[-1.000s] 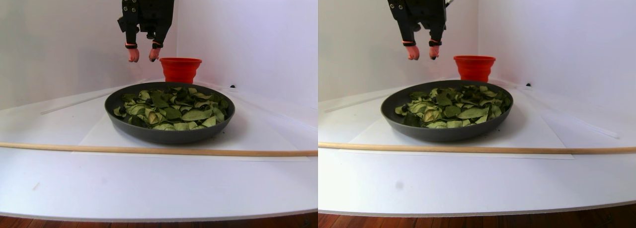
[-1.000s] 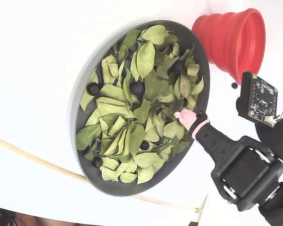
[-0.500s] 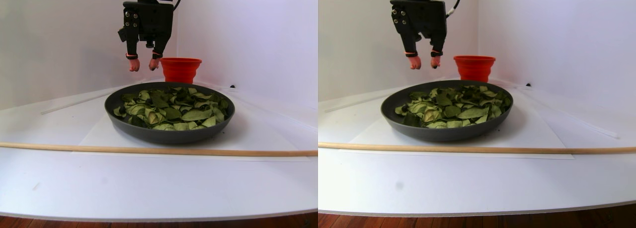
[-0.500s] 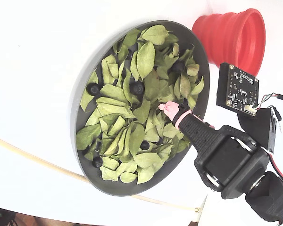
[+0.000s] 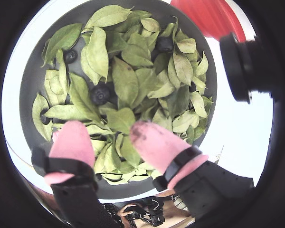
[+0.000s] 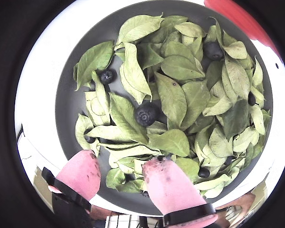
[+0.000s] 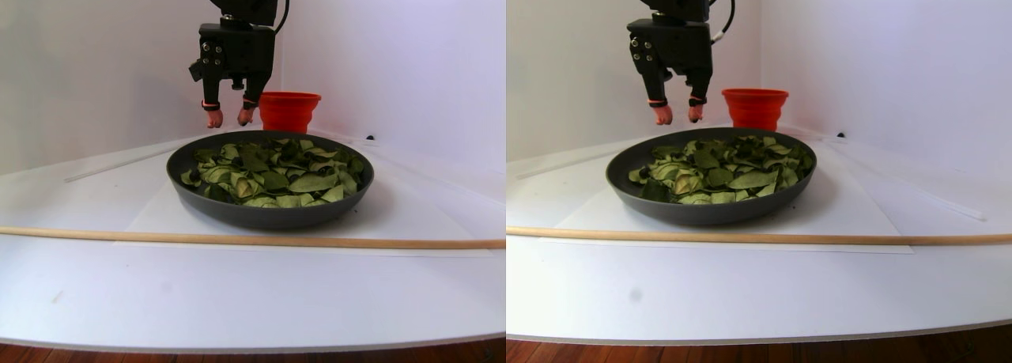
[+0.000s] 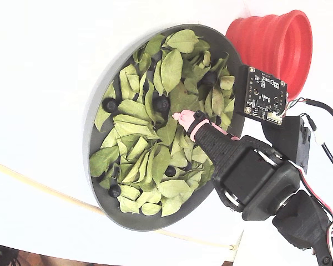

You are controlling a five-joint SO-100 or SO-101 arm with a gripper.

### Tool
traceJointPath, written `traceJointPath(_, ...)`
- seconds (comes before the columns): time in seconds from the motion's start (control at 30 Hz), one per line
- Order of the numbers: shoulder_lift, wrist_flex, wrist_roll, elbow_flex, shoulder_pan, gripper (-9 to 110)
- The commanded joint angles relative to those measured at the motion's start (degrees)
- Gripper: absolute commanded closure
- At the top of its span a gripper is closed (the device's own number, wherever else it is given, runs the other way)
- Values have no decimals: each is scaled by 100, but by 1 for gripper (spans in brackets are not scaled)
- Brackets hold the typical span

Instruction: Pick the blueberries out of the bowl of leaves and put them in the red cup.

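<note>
Gripper (image 5: 109,137) open, empty, pink fingertips (image 6: 168,187) apart, hovering above leaves (image 8: 155,138) in bowl (image 8: 94,119). Blueberries (image 6: 146,114) scattered among leaves. Red cup (image 8: 277,47) just beside bowl.

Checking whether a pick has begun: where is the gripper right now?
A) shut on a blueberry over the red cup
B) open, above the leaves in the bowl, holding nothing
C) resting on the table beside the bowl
B: the gripper hangs open over the leaves in the bowl, nothing between its pink fingertips.
</note>
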Motion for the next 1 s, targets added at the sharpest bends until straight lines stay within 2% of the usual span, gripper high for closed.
traceJointPath(0.0, 62, -149, -70, -343, 0, 84)
traceJointPath(0.97, -1134, -817, -132, -879, 105, 84)
